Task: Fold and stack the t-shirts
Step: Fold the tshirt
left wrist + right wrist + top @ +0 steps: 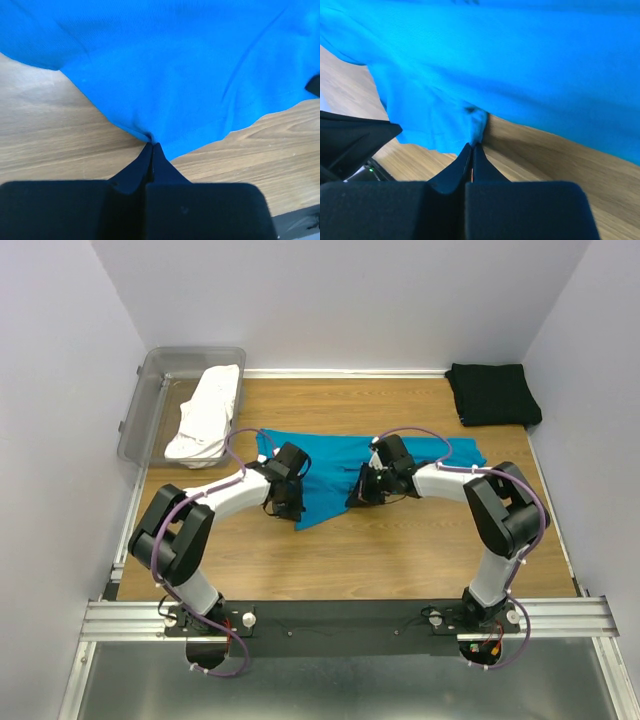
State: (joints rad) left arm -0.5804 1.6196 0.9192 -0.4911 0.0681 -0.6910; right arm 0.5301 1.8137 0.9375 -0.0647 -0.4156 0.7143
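The wooden surface (400, 550) carries everything. The largest thing on it is the teal t-shirt (335, 465), which lies spread sideways between the two tools and reaches beyond each of them.

The left tool (151, 145) has its fingers pressed together on the shirt's near hem, and the cloth puckers right at its tips. The right tool (472, 145) pinches a bunched edge of the same shirt in the same narrow way, with the fabric lifting slightly off the wood just ahead of it. Holding the near edge at two separated spots looks meant to keep the cloth taut, so that it can be carried over as one flat fold without sagging in the middle. On that reading, the folding of this shirt is already under way.

Far ahead of the left tool and to its outer side, the clear grey tub (150, 400) stands at the corner, close beside the teal cloth. The black t-shirt (492, 393) lies far ahead of the right tool, already folded into a neat square, and is the likely base for the stack. The white t-shirt (207, 415) lies crumpled in the tub, partly draped over its wall, not yet folded.

Nothing lies between the tools and the far side of the teal shirt, so the fold has an open path.
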